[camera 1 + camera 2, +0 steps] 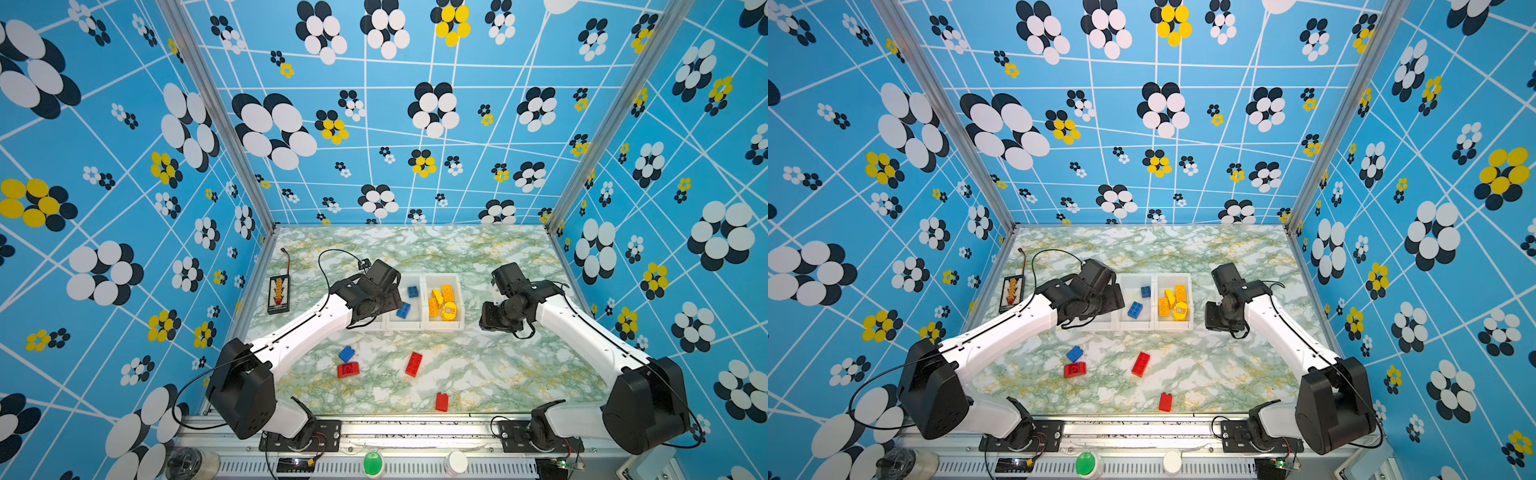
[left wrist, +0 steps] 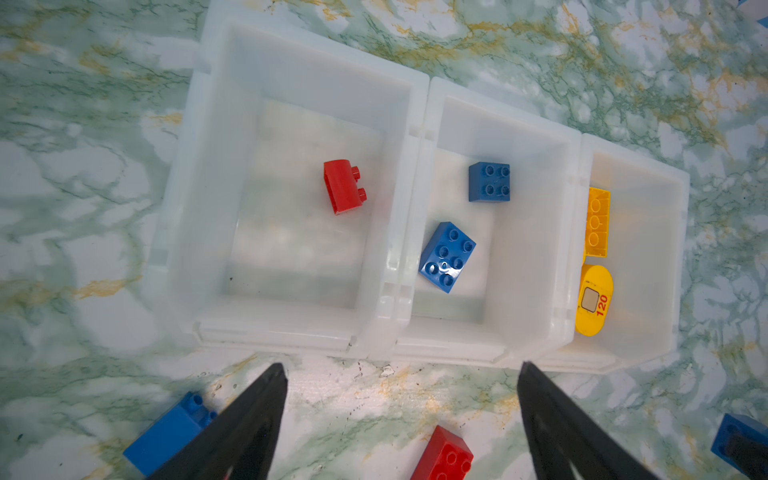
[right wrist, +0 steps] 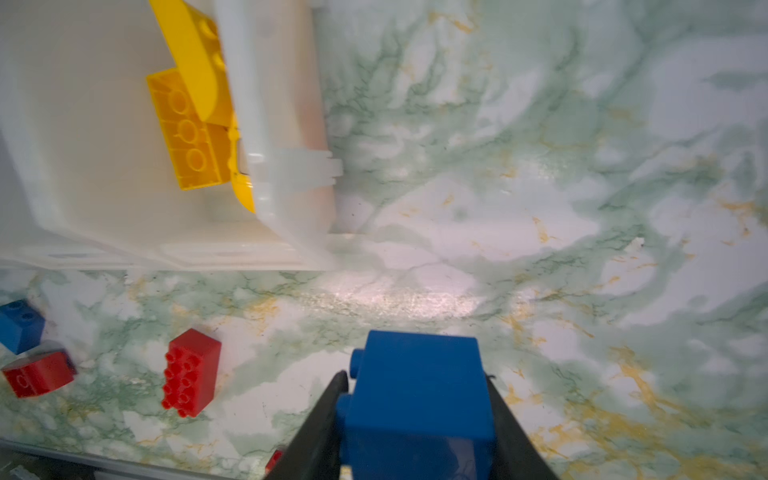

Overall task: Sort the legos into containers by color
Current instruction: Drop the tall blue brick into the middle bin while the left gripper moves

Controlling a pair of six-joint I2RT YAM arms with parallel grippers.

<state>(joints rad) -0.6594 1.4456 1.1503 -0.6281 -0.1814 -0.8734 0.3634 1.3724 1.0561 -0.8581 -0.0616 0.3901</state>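
Three joined white containers (image 2: 419, 137) stand in a row. One end bin holds a red lego (image 2: 345, 187), the middle bin two blue legos (image 2: 446, 257), and the other end bin (image 1: 442, 327) several yellow legos (image 1: 444, 301). My left gripper (image 2: 403, 368) hangs open and empty above the bins' near edge. To the right of the bins, my right gripper (image 3: 415, 376) is shut on a blue lego (image 3: 415, 415), well above the table. On the table lie a loose blue lego (image 1: 346, 353), a rounded red lego (image 1: 348, 369), a long red lego (image 1: 413, 364) and a small red lego (image 1: 441, 402).
A black-framed board with orange parts (image 1: 278, 294) and a wire lies at the table's left edge. Patterned walls close in three sides. A metal rail with a green button (image 1: 372, 463) runs along the front.
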